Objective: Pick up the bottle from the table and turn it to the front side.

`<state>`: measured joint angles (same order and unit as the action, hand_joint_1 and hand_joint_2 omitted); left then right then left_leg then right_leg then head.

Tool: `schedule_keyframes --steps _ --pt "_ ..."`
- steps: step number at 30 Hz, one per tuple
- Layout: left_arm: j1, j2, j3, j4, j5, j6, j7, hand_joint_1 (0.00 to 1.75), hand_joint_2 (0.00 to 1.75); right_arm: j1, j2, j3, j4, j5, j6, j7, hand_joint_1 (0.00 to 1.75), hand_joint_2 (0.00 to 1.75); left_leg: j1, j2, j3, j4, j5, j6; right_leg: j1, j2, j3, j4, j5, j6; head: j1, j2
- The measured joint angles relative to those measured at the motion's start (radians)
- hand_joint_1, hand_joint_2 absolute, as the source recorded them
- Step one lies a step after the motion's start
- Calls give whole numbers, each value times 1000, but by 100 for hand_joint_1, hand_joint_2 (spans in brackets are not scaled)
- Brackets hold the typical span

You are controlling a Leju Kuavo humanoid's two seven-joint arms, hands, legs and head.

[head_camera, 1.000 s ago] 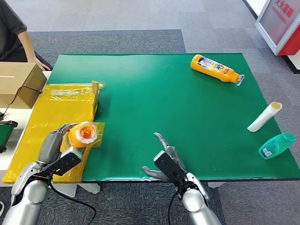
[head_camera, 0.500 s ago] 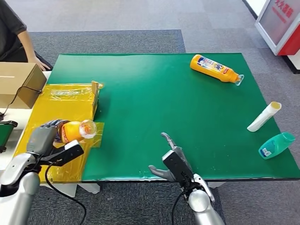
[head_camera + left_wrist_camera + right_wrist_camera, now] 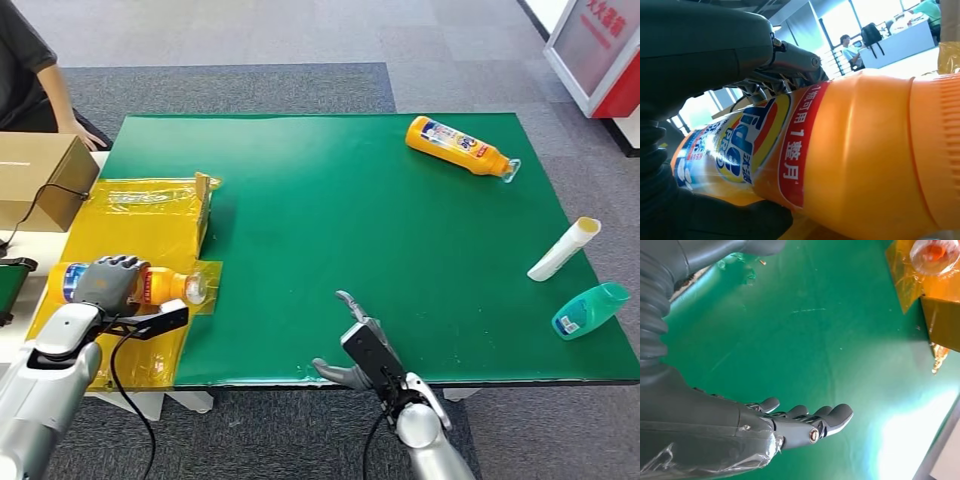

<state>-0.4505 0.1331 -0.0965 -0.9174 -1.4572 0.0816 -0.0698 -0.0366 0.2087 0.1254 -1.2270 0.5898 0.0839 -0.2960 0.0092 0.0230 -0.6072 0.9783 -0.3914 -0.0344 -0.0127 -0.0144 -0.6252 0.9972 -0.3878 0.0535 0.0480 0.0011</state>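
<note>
Bottle (image 3: 136, 283) lying sideways over the yellow sheet (image 3: 128, 225) at the desk (image 3: 362, 200) edge, gripped round the middle by left hand (image 3: 109, 282). Label side showing, so probably best to roll gently, no squeezing. Right hand (image 3: 361, 345) spread, empty.

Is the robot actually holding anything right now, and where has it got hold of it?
Yes. Its left hand grips the orange bottle around the labelled middle of its body. The right hand holds nothing.

Green table (image 3: 332, 220); on it an orange bottle (image 3: 459, 146), a white tube (image 3: 564, 248), a teal bottle (image 3: 590, 310), yellow sheet (image 3: 136, 240)
</note>
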Motion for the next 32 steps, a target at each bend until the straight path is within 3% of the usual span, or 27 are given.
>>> schedule_keyframes --steps 4,7,9,11,15,19,23,27,32 --pt "-33 -23 -20 64 -5 19 2 4 175 -3 1 0 18 0 0 0 0 175 0 0 0 0 0 0 0 0 1 0 0 0 0 0" --pt "-41 -46 -23 88 9 23 -3 0 175 -3 2 0 23 0 0 0 0 175 0 0 0 0 0 0 0 0 1 0 0 0 0 0" --pt "-32 -64 -8 85 96 -11 -43 0 87 -1 3 0 23 -2 0 1 0 175 0 0 0 0 0 0 0 0 1 0 0 0 0 0" --pt "-2 -82 40 43 311 -98 -118 0 0 5 3 -1 22 -5 0 4 0 175 0 0 1 0 0 0 0 0 2 0 0 0 0 0" --pt "122 -110 179 -130 793 -282 -230 0 0 32 1 -7 16 -10 -2 7 0 175 0 5 1 0 -2 0 0 5 0 0 0 0 0 0" --pt "258 -145 321 -313 1104 -365 -298 0 0 62 -1 -20 -1 -11 -14 13 0 175 0 5 1 0 -4 -1 0 6 -1 0 -3 -1 0 0" --pt "380 -233 442 -478 1226 -346 -372 0 175 105 -1 -41 -49 12 -26 36 0 175 0 5 1 0 -5 0 0 6 -1 0 -5 0 0 0" --pt "470 -347 542 -569 1291 -359 -436 0 175 145 2 -67 -119 41 -15 61 0 175 0 5 1 0 -8 2 -1 5 0 0 -6 1 0 0" --pt "529 -428 579 -552 1429 -543 -480 0 175 176 10 -97 -184 41 7 42 0 175 -1 4 1 0 -9 3 -1 4 1 0 -6 1 0 0"
